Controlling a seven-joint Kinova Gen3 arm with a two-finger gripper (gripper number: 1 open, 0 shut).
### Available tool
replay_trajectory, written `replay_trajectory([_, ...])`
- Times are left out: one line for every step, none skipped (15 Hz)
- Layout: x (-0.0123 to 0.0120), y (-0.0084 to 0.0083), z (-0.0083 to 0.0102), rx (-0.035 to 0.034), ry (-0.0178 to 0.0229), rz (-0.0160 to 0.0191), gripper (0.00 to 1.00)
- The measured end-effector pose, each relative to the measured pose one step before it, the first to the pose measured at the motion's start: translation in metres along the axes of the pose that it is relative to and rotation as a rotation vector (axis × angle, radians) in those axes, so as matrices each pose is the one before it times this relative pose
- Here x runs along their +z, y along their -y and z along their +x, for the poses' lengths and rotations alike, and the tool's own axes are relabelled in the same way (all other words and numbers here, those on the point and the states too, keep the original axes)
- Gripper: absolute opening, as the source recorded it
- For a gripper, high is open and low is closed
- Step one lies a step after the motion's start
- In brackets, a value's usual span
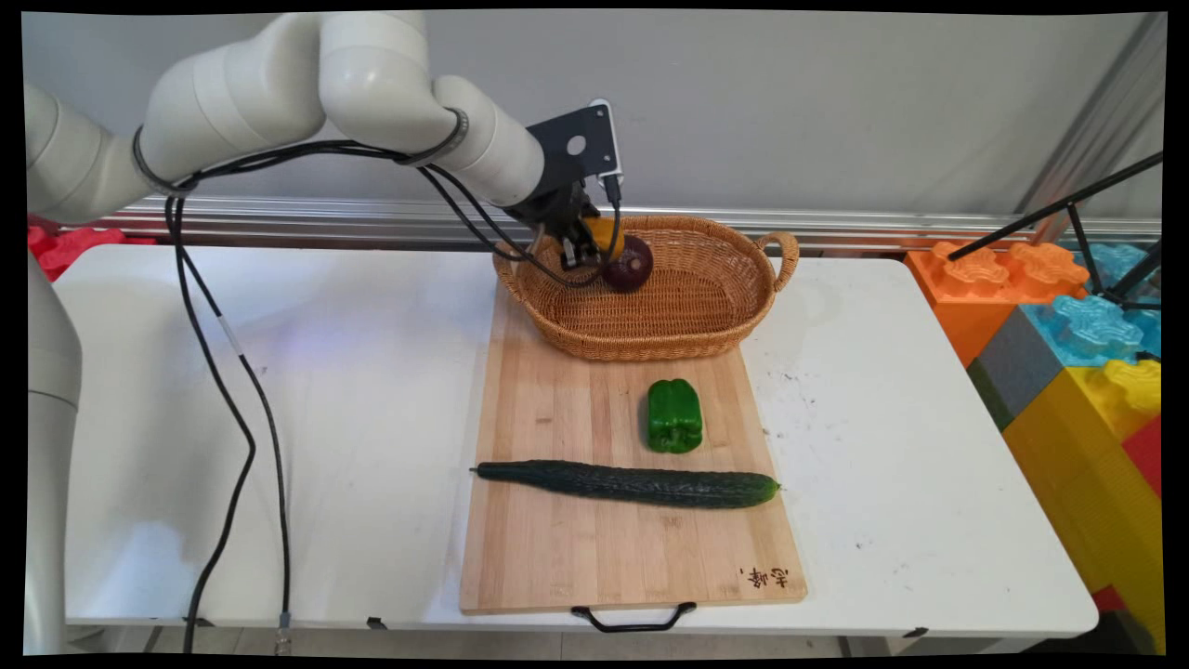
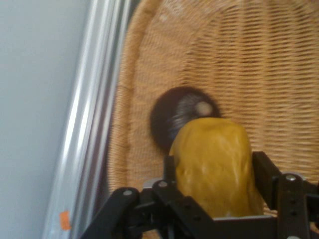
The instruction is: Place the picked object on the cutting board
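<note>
My gripper (image 1: pixel 587 243) hangs over the back left of a wicker basket (image 1: pixel 706 321), shut on a yellow pepper (image 1: pixel 606 232). In the hand view the yellow pepper (image 2: pixel 215 167) fills the space between the two black fingers (image 2: pixel 266 172). Just past it a dark purple round vegetable (image 2: pixel 174 115) lies inside the basket (image 2: pixel 259 59), close to its wall. In the main view the same purple vegetable (image 1: pixel 630 263) sits right beside the gripper.
The basket stands at the far end of a wooden cutting board (image 1: pixel 604 548). A green pepper (image 1: pixel 673 416) and a long cucumber (image 1: pixel 632 483) lie on the board nearer the front. Coloured foam blocks (image 1: pixel 1077 325) stand at the table's right.
</note>
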Motion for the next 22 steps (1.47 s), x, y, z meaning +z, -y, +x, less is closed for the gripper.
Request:
replay_trajectory([-0.00670, -0.00590, 0.00429, -0.00093, 0.00043, -0.02087, 0.00])
replay_trajectory([-0.00907, -0.00859, 0.00496, -0.00236, 0.00123, -0.03193, 0.00])
replay_trajectory([-0.00619, -0.00680, 0.00324, -0.00231, 0.00106, -0.02675, 0.00])
replay_trajectory([-0.00636, -0.00730, 0.00260, -0.00313, 0.00157, -0.02823, 0.00])
replay_trajectory([-0.00342, -0.00417, 0.00117, -0.00134, 0.00061, -0.01595, 0.00])
replay_trajectory([-0.00522, -0.00668, 0.00145, -0.00242, 0.00174, -0.02643, 0.00])
replay_trajectory([-0.00602, -0.00866, 0.00020, -0.00445, 0.00883, -0.03450, 0.00])
replay_trajectory([-0.00356, -0.00642, -0.00090, -0.00400, 0.00997, -0.02633, 0.00])
replay_trajectory([-0.00297, -0.00610, -0.00226, -0.00508, 0.01225, -0.02639, 0.00])
replay_trajectory([-0.00208, -0.00635, -0.00417, -0.00413, 0.01615, -0.02864, 0.00])
replay_trajectory([-0.00088, -0.00533, -0.00479, -0.00188, 0.01379, -0.02303, 0.00])
replay_trajectory([0.00087, -0.00317, -0.00459, -0.00036, 0.01044, -0.01538, 0.00])
replay_trajectory([0.00312, -0.00170, -0.00518, 0.00032, 0.00796, -0.01031, 0.00])
replay_trajectory([0.00516, -0.00090, -0.00523, 0.00015, 0.00636, -0.00886, 0.00])
replay_trajectory([0.00576, 0.00001, -0.00414, 0.00088, 0.00441, -0.00697, 0.00])
replay_trajectory([0.00836, 0.00018, -0.00506, 0.00214, 0.00187, -0.00977, 0.00])
replay_trajectory([0.00659, 0.00040, -0.00363, 0.00148, 0.00042, -0.00756, 0.00])
replay_trajectory([0.00614, 0.00065, -0.00290, 0.00258, -0.00083, -0.00626, 0.00])
replay_trajectory([0.00663, 0.00068, -0.00307, 0.00270, -0.00125, -0.00683, 0.00])
replay_trajectory([0.00586, 0.00046, -0.00227, 0.00262, -0.00212, -0.00749, 0.00])
replay_trajectory([0.00475, 0.00003, -0.00227, 0.00070, -0.00288, -0.00665, 0.00])
replay_trajectory([0.00325, -0.00002, -0.00060, 0.00217, -0.00477, -0.00435, 0.00])
